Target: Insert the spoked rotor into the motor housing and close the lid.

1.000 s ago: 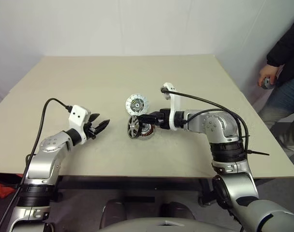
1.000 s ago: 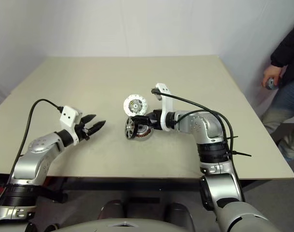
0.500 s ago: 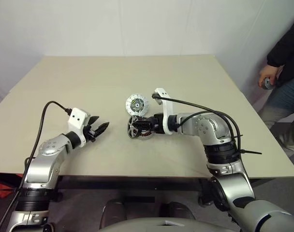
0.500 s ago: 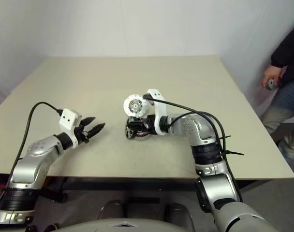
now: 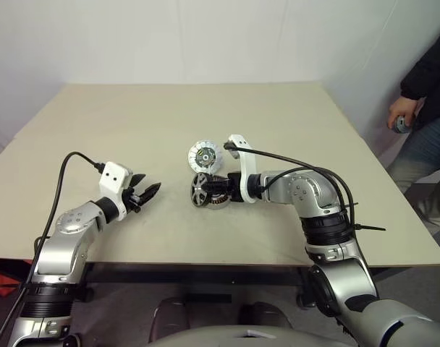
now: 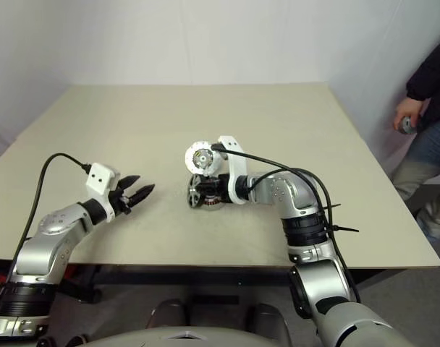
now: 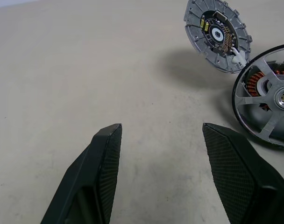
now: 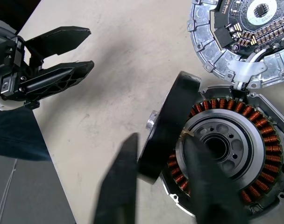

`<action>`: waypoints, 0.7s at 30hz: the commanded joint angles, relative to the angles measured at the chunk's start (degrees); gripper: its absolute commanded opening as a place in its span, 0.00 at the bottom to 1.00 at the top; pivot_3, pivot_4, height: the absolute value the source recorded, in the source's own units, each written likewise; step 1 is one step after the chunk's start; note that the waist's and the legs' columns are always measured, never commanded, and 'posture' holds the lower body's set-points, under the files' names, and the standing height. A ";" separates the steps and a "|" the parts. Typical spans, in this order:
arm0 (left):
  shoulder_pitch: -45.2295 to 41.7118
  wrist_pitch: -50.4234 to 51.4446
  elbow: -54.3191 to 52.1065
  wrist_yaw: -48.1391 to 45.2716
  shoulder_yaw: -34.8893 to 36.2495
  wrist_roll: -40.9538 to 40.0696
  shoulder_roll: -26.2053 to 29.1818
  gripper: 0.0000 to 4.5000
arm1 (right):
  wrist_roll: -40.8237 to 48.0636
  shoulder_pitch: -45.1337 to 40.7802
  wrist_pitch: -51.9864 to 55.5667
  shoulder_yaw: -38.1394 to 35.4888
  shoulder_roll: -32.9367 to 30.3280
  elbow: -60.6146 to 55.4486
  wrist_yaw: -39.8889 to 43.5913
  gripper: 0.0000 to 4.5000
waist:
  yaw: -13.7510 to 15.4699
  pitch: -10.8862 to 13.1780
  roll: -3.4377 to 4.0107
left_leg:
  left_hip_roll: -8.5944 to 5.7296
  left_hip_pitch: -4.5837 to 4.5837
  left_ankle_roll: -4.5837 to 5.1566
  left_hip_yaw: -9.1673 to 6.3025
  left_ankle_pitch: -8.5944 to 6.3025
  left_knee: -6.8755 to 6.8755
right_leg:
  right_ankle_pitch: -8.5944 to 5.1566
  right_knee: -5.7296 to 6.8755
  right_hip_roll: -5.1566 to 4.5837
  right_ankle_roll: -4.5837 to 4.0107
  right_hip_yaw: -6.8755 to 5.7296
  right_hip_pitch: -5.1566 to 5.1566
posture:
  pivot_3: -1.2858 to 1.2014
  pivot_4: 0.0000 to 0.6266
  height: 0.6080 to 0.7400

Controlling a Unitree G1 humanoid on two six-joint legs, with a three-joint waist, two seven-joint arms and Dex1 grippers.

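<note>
Beige tabletop [image 5: 133,123] stretches before us against a white wall, with a person [image 5: 422,94] standing at its far right edge.

On our left, the left gripper [image 5: 148,191] hovers well above the table with its fingers spread and nothing between them, pointing toward the parts; it has stayed where it was over the last second.

Near the middle, the spoked rotor [image 8: 167,123] stands on edge, leaning against the rim of the motor housing [image 8: 226,154], whose copper windings lie open beside it. The lid [image 8: 244,42] is folded back just behind the housing, joined at the rim, its circuit side showing.

On our right, the right gripper [image 8: 163,182] has closed in: a second ago its fingers stood wide, a little back from the parts, and now they have drawn together about the lower rim of the rotor. We judge that it is pinching the rotor, or very nearly, though the contact itself is blurred. The arm has also eased slightly toward the parts.

So the grasp looks just made; the rotor is not yet seated, and the lid remains open.
</note>
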 commanded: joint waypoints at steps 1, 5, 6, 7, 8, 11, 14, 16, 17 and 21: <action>-0.71 -0.69 -2.07 0.20 1.09 -0.15 0.43 0.64 | 0.29 -1.88 -0.01 -1.09 -0.09 -0.82 -0.15 0.07 | 0.03 0.00 0.00 | -0.01 0.01 0.00 0.00 0.00 0.00 | 0.00 0.00 0.00 0.00 0.00 0.00 | 0.52 0.00 1.00; -1.05 -0.73 -1.85 0.24 0.85 -0.10 0.30 0.64 | 0.49 -1.93 0.37 -1.81 -0.02 -0.72 -0.39 0.06 | 0.09 0.00 0.00 | -0.02 0.05 -0.01 -0.01 0.01 0.02 | 0.00 0.01 -0.01 0.00 0.01 0.07 | 0.52 0.00 1.00; -1.16 -0.74 -1.78 0.23 0.80 -0.09 0.28 0.64 | 0.57 -1.94 0.48 -2.03 0.04 -0.67 -0.49 0.06 | 0.09 0.00 0.00 | -0.02 0.06 -0.01 -0.01 0.01 0.02 | 0.00 0.01 -0.01 0.01 0.01 0.09 | 0.52 0.00 1.00; -1.26 -0.76 -1.71 0.21 0.75 -0.06 0.27 0.64 | 0.63 -1.96 0.51 -2.13 0.00 -0.67 -0.48 0.06 | 0.10 0.00 0.00 | -0.02 0.07 -0.01 -0.01 0.01 0.02 | 0.00 0.01 -0.01 0.01 0.01 0.10 | 0.52 0.00 1.00; -1.33 -0.77 -1.66 0.19 0.72 -0.06 0.27 0.64 | 0.68 -2.00 0.46 -2.16 -0.07 -0.69 -0.40 0.06 | 0.11 0.00 0.00 | -0.01 0.07 -0.02 -0.01 0.01 0.02 | 0.00 0.01 -0.01 0.01 0.01 0.10 | 0.52 0.00 1.00; -1.39 -0.81 -1.60 0.16 0.66 -0.04 0.26 0.64 | 2.33 -2.76 1.49 -4.51 0.72 -0.31 -0.02 0.06 | 0.11 0.00 0.00 | -0.02 0.07 -0.02 -0.01 0.01 0.02 | 0.00 0.01 -0.01 0.01 0.01 0.10 | 0.52 0.00 1.00; -1.42 -0.77 -1.62 0.16 0.66 -0.06 0.25 0.64 | 5.97 -4.56 5.46 -10.26 3.17 1.27 -0.18 0.06 | 0.03 0.00 0.00 | -0.01 0.06 -0.02 -0.02 0.01 0.02 | 0.00 0.02 0.00 0.00 0.01 0.08 | 0.52 0.00 1.00; -1.48 -0.78 -1.56 0.14 0.64 -0.05 0.23 0.64 | 6.88 -5.83 8.06 -14.30 4.86 3.31 -1.21 0.06 | 0.00 0.00 0.00 | 0.00 0.07 -0.02 -0.02 0.01 0.02 | 0.00 0.04 0.00 0.00 0.01 0.08 | 0.52 0.00 1.00; -1.52 -0.81 -1.50 0.13 0.63 -0.05 0.22 0.64 | 7.10 -6.45 9.28 -16.27 5.62 4.45 -1.87 0.06 | -0.02 0.00 0.00 | 0.00 0.08 -0.02 -0.02 0.01 0.02 | 0.00 0.05 0.00 0.00 0.01 0.08 | 0.52 0.00 1.00; -1.62 -0.85 -1.39 0.13 0.54 0.00 0.15 0.64 | 6.62 -7.91 12.92 -21.96 7.41 8.08 -3.96 0.06 | -0.01 0.00 0.00 | -0.01 0.09 -0.02 -0.02 0.01 0.01 | 0.01 0.05 0.00 -0.01 0.02 0.08 | 0.52 0.00 1.00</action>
